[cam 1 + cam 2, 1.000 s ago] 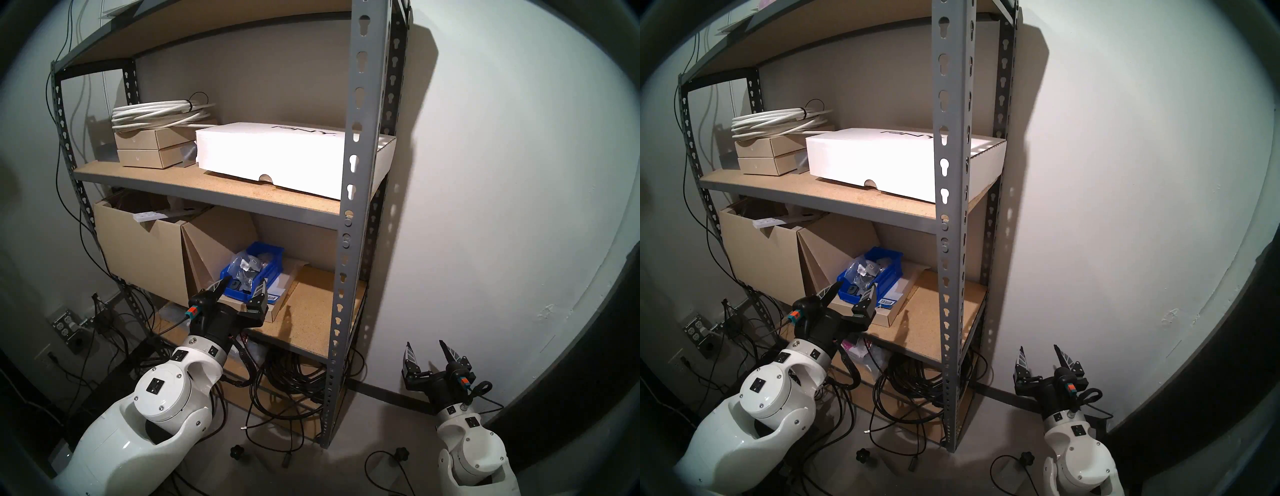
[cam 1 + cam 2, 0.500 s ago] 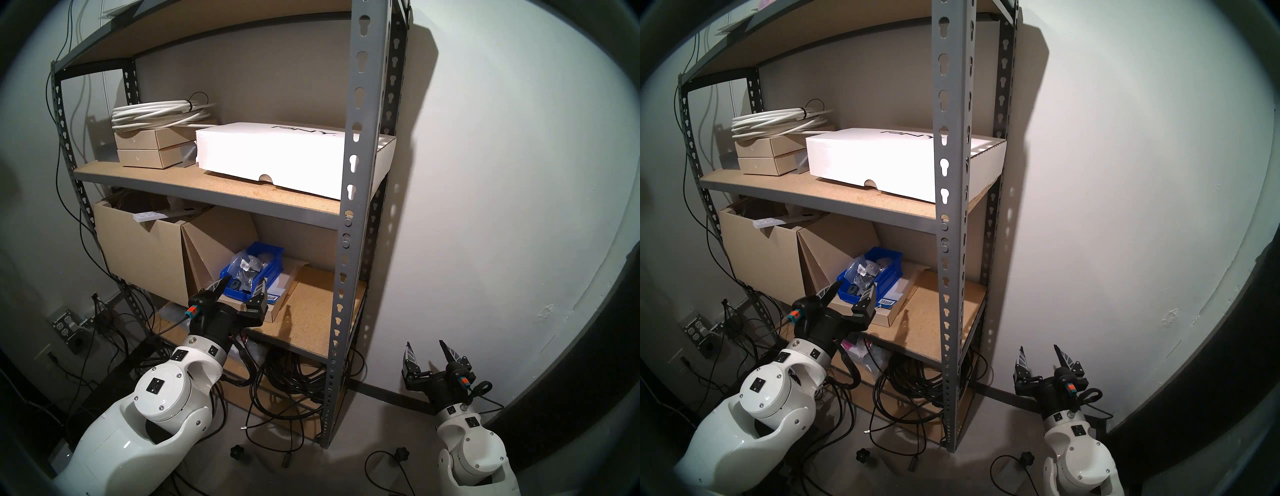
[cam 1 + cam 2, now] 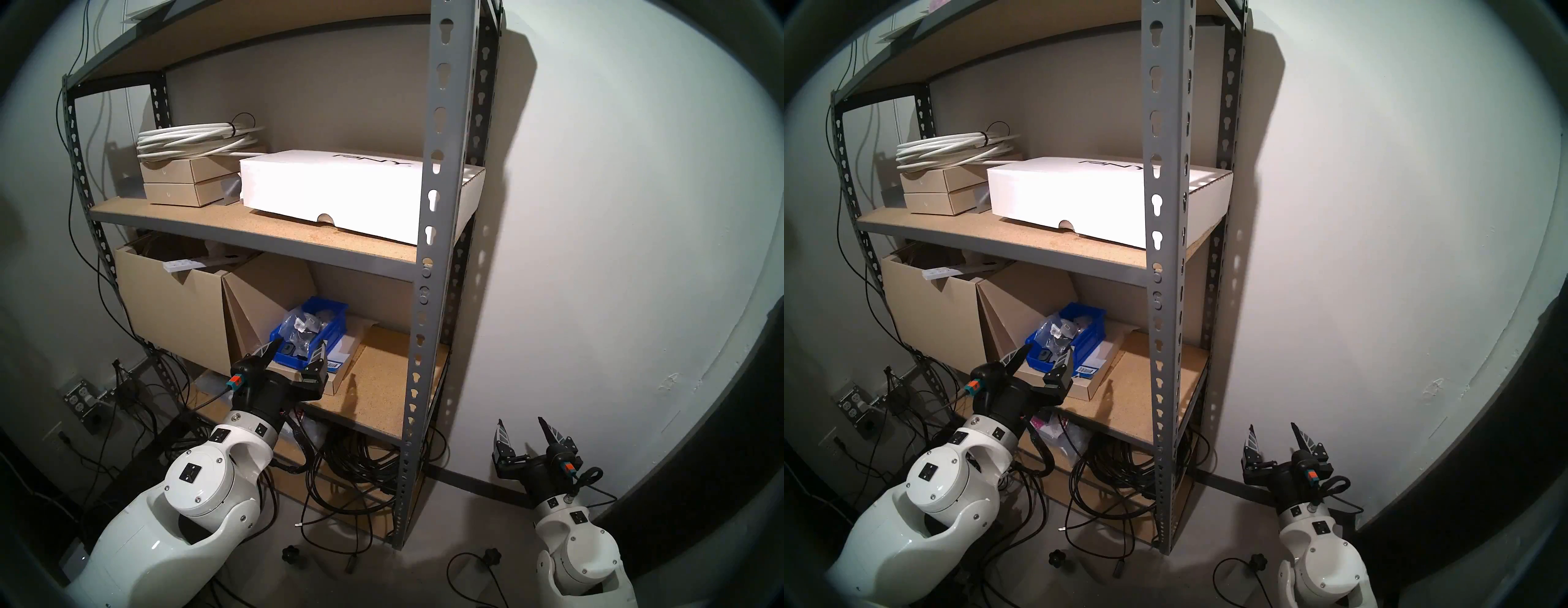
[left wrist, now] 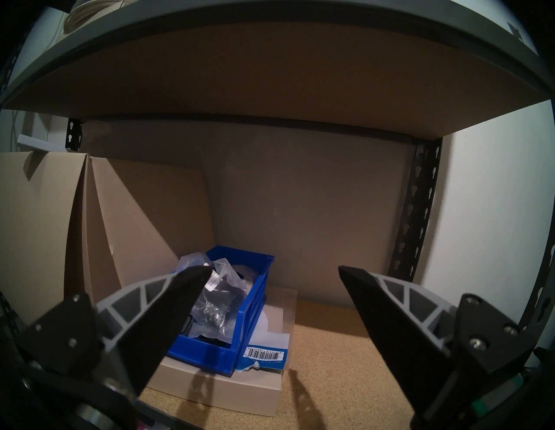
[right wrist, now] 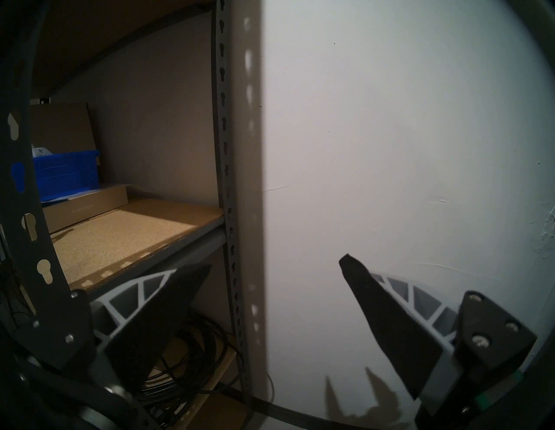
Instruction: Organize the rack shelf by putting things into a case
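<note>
Cardboard fills the far left of my view: a big open box [image 3: 169, 314] stands on the lower board, off to the left of my left gripper [image 3: 297, 352] and a little beyond it, with a loose flap leaning toward the middle. My left gripper points level into the rack [image 3: 441, 170], jaws spread wide and holding nothing. Just ahead of its fingertips sits the blue bin [image 3: 322, 335], slightly left of the gripper's centre line in the left wrist view, so that the left finger overlaps the bin's near corner there; I cannot tell whether it touches. The bin [image 4: 240, 318] rests on a flat tan box [image 4: 222, 390], and under its right side lies a clear sleeve with a barcode label [image 4: 264, 355]. Crinkly clear bags [image 4: 216, 297] of dark parts are heaped inside the bin, the top one rising above its left wall. To the right of the gripper the lower board [image 3: 382, 382] is bare particleboard up to the grey front upright.

Above the gripper, on the next board up, a white cable coil [image 3: 195, 138] lies on two small tan boxes [image 3: 182, 182], with a large flat white box [image 3: 331, 191] beside them.

Far to the right, outside the rack and lower down, my right gripper [image 3: 521, 424] faces the white wall [image 5: 390, 150], its jaws likewise wide apart and empty.
</note>
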